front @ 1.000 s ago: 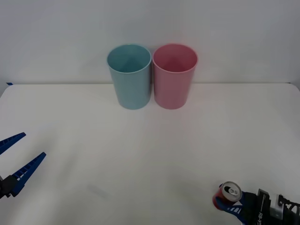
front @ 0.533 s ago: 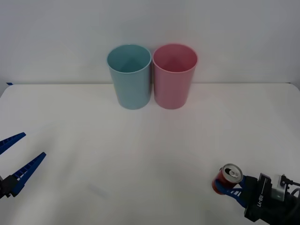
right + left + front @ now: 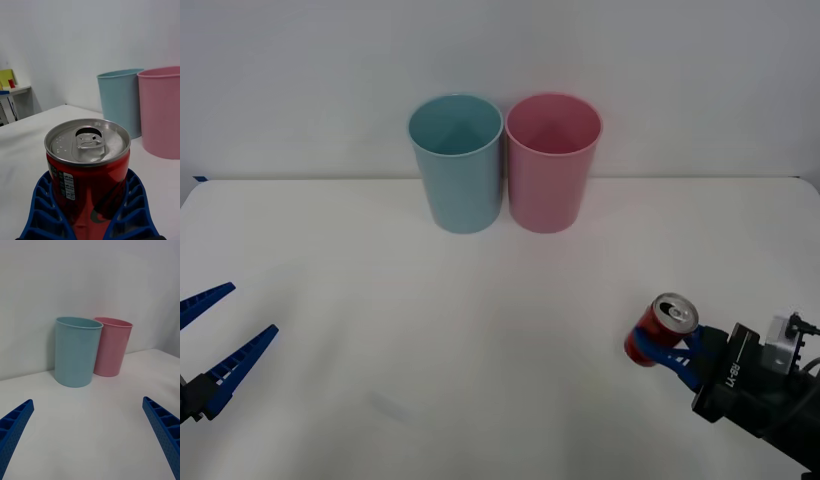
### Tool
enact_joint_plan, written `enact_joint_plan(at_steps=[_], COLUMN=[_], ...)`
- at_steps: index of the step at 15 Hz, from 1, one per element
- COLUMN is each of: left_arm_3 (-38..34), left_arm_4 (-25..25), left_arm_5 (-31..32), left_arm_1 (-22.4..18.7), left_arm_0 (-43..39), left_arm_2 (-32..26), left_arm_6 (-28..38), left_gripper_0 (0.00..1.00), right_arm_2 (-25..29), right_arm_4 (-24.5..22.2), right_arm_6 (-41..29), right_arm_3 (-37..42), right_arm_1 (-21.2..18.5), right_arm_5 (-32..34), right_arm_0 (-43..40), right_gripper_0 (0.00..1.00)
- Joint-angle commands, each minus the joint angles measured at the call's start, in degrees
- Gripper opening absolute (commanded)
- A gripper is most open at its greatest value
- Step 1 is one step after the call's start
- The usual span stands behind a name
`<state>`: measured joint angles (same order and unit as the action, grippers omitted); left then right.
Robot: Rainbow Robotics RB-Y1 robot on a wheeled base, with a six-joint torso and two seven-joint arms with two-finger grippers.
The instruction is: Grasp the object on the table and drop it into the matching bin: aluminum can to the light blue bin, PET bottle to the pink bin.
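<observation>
While the right gripper [image 3: 667, 351] pinches the can [image 3: 660, 330] at the lower right of the front view, its blue fingers [image 3: 47, 210] press both sides of the red body, and the can tilts, silver top up. At upper center the blue bin [image 3: 457, 163] and pink bin [image 3: 552, 162] stand just beside each other near the tabletop's [image 3: 480, 330] far edge. Bare white surface lies between can and bins. At lower left the left gripper [image 3: 208, 340] is spread wide by the near edge.
</observation>
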<state>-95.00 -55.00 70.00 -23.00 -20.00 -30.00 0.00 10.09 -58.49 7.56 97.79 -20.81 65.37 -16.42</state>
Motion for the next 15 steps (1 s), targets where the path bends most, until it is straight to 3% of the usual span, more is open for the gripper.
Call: enact_joint_plan(at_steps=[1,9,15], left_arm_3=[0.0,0.0,0.0], left_arm_4=[0.0,0.0,0.0], left_arm_5=[0.0,0.0,0.0], left_arm_1=[0.0,0.0,0.0], left_arm_0=[0.0,0.0,0.0], left_arm_2=[0.0,0.0,0.0], left_arm_6=[0.0,0.0,0.0], left_gripper_0=[1.0,1.0,1.0], right_arm_2=[-0.2,-5.3,-11.9], right_arm_4=[0.8,1.3,-5.0], right_arm_6=[-4.2,-8.8,-17.8], right_arm_3=[4.0,12.8,13.2], right_arm_1=[0.1,-2.3,-5.7], right_arm_5=[-1.4,-12.7,-23.2], right_arm_0=[0.2,5.9,16.2], right_gripper_0=[0.0,0.0,0.0])
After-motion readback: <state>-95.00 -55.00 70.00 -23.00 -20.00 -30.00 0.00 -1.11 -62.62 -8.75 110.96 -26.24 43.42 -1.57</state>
